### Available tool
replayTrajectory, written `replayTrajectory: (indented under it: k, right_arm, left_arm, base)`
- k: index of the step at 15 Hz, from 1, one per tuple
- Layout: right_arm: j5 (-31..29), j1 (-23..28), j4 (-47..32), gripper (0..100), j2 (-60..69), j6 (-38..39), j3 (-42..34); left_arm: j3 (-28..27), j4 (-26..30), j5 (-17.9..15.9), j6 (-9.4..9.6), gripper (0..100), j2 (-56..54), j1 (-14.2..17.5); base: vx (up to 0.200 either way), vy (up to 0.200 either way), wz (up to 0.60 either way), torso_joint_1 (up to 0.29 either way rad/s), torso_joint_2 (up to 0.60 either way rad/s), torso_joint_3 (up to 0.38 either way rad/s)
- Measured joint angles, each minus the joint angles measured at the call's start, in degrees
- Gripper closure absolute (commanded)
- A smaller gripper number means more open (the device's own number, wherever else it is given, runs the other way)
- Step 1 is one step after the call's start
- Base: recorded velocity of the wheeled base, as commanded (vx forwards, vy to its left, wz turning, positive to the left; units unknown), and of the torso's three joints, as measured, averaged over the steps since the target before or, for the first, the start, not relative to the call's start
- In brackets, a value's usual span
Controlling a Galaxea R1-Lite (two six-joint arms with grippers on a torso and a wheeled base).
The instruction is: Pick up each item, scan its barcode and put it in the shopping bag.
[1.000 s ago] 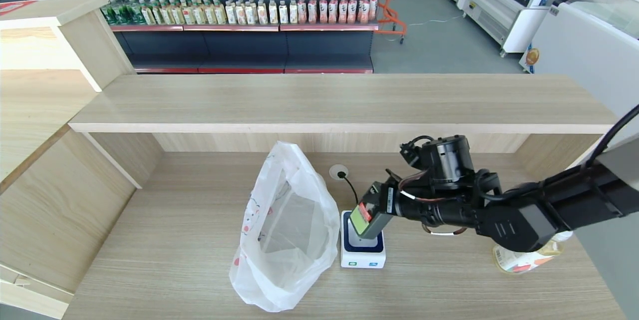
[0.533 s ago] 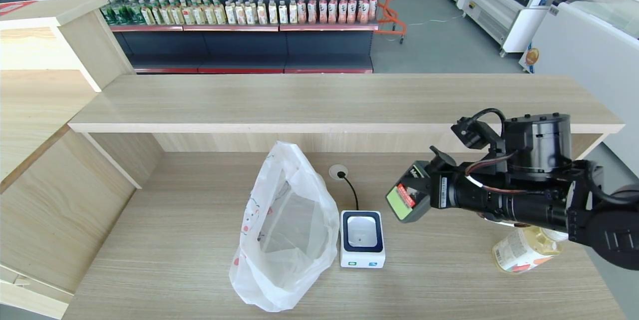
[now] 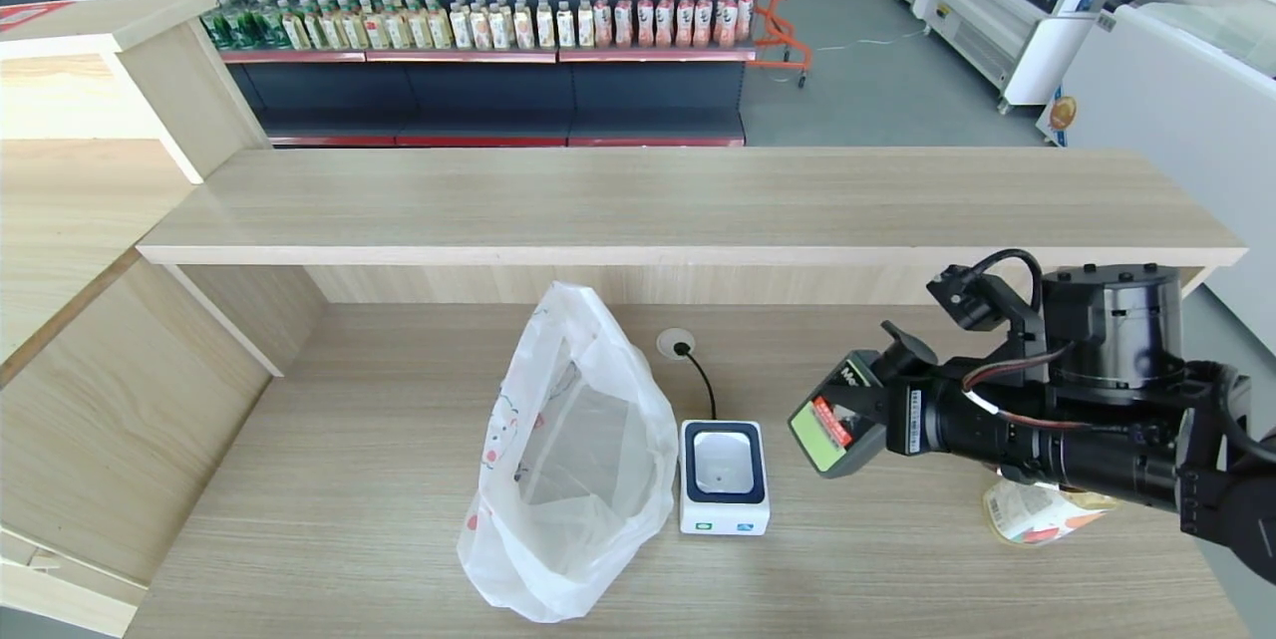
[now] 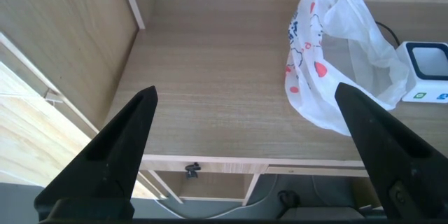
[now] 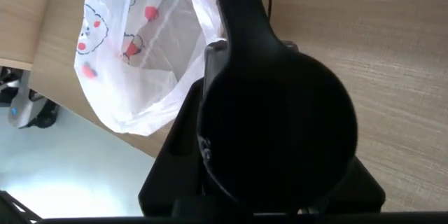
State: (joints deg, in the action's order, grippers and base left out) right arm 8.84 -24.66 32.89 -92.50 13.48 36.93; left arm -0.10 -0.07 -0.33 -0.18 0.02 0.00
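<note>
while right hand [image 3: 847, 412] clamps green-faced box [image 3: 819, 426], box at its tip, right of scanner [image 3: 725, 476]

Head view: set high on the robot's head, facing forward and down across the worktop [image 3: 399, 519], with the store shelves [image 3: 478, 31] far behind.
Left wrist view: hangs off the worktop's near left edge, well back, looking down between the spread fingers [image 4: 119, 147] of the left claw [image 4: 241, 94].
Right wrist view: sits right behind the right claw [image 3: 847, 405], very near; the dark bulk of the clamped pack [image 3: 823, 425] blocks much of the lens, with worktop beneath.
Shared: the shopping bag [image 3: 568, 450] shows in all three views; the scanner [image 3: 725, 475] shows in the head and left wrist views.
</note>
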Motion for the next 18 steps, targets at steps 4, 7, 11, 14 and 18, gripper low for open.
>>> replayTrajectory:
  k: [4, 7, 11, 14, 18]
  right_arm:
    - [1.34, -2.71, -0.05, 100, -1.40, 7.95, 3.07]
    - [2.16, -5.13, -0.40, 100, -4.22, 11.45, 4.96]
    - [1.43, -6.73, 0.00, 100, -10.72, 9.16, 7.28]
    - [1.34, -8.33, 3.23, 100, -17.69, 4.47, 10.46]
    - [1.85, -10.01, 6.88, 100, -26.21, -5.85, 14.62]
  left_arm:
    - [0.00, -0.02, -0.02, -0.06, 0, 0.00, 0.05]
    - [0.00, 0.00, 0.00, -0.15, 0, 0.00, 0.00]
    - [0.00, 0.05, 0.00, -0.15, 0, 0.00, 0.00]
    - [0.00, 0.00, 0.00, -0.15, 0, 0.00, -0.05]
    - [0.00, 0.00, 0.00, -0.13, 0, 0.00, 0.00]
  base:
    - [0.000, 0.150, 0.00, -0.005, 0.00, 0.004]
    - [0.000, 0.000, 0.00, 0.000, 0.00, 0.000]
    - [0.000, 0.000, 0.00, 0.000, 0.00, 0.000]
    - [0.000, 0.000, 0.00, 0.000, 0.00, 0.000]
    - [0.000, 0.000, 0.00, 0.000, 0.00, 0.000]
